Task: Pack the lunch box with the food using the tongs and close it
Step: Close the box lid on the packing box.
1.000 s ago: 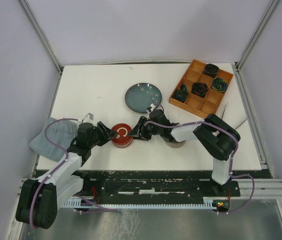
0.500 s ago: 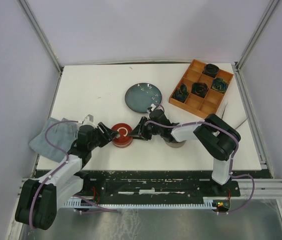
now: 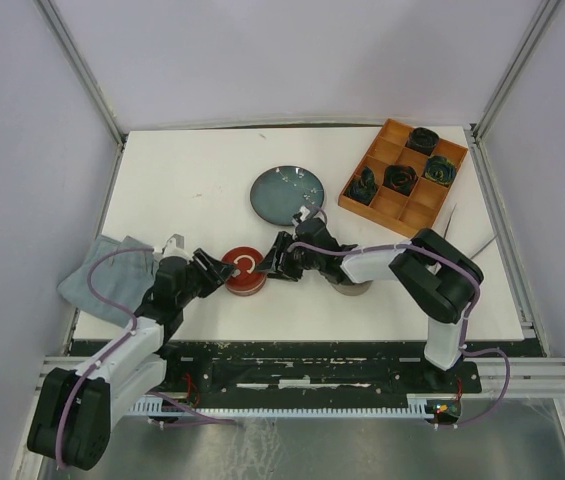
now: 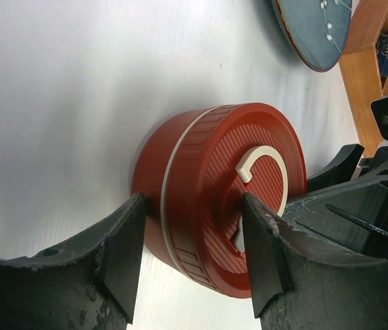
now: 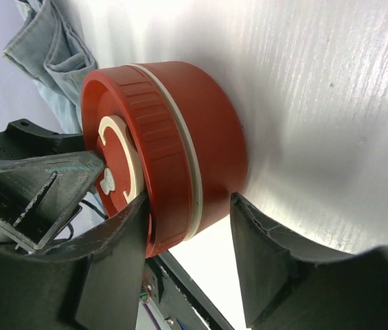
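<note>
The round red lunch box (image 3: 244,270) stands on the white table with its ribbed lid on, a white C-shaped handle on top. My left gripper (image 3: 212,272) reaches it from the left and my right gripper (image 3: 275,265) from the right. In the left wrist view the lunch box (image 4: 214,185) sits between the parted jaws of the left gripper (image 4: 192,206), one finger by the base and one over the lid. In the right wrist view the right gripper (image 5: 188,203) straddles the lunch box (image 5: 180,130) the same way. The thin silver tongs (image 3: 480,245) lie at the table's right edge. The food is out of view.
A blue-grey plate (image 3: 288,194) sits behind the box. An orange wooden tray (image 3: 407,205) holding dark rosettes stands at the back right. A grey cloth (image 3: 97,280) lies at the left edge. A grey round object (image 3: 350,288) rests under the right forearm.
The left arm has shifted slightly to the front and to the left while its gripper stays at the box. The right gripper's jaws have widened a little. The lunch box has barely moved.
</note>
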`<state>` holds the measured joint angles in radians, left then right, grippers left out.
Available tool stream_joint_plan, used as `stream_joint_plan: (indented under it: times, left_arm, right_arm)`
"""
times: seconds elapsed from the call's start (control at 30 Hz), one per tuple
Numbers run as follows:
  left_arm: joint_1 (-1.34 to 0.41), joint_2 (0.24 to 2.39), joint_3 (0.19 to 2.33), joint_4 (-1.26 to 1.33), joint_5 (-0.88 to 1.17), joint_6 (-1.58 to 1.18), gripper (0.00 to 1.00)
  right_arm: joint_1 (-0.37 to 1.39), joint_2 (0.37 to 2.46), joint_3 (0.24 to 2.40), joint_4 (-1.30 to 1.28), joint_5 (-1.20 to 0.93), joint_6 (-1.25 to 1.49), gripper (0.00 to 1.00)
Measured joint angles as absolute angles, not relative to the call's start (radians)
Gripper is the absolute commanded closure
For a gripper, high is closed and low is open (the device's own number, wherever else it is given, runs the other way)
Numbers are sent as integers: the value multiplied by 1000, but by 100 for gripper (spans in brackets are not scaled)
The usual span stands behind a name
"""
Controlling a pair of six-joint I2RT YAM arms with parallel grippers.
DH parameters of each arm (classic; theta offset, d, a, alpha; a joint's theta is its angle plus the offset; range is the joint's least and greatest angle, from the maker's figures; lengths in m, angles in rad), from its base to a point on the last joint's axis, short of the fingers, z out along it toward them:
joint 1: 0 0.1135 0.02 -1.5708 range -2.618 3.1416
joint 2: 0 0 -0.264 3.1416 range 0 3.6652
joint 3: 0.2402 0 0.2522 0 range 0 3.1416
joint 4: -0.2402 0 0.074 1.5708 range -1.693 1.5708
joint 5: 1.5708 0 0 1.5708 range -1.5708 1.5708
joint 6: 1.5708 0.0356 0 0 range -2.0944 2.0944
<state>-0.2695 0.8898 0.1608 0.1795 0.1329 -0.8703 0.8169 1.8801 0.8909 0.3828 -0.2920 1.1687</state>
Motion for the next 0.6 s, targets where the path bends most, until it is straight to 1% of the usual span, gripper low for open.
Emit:
stream_joint_plan:
  times: [0.07,0.13,0.17,0.23,0.27,0.33,0.43,0.6]
  left_arm:
    - [-273,890,155,192,129,-872,92]
    - [-280,897,154,206,125,-873,92]
    - [-287,904,154,216,120,-874,87]
    - [-302,920,154,235,106,-878,67]
    - [-307,926,154,241,101,-880,65]
    - [-316,933,160,243,92,-883,63]
    - [-323,926,163,232,80,-893,59]
    - [-341,828,150,145,73,-973,59]
  right_arm:
    - [820,1876,908,342,-279,1145,41]
    - [821,1868,925,295,-270,1118,42]
    - [821,1863,933,274,-266,1105,42]
    - [821,1855,942,242,-257,1090,39]
    - [821,1852,942,234,-253,1089,37]
    - [821,1847,940,226,-253,1087,35]
    - [821,1842,927,239,-253,1099,33]
    - [823,1831,878,299,-274,1154,33]
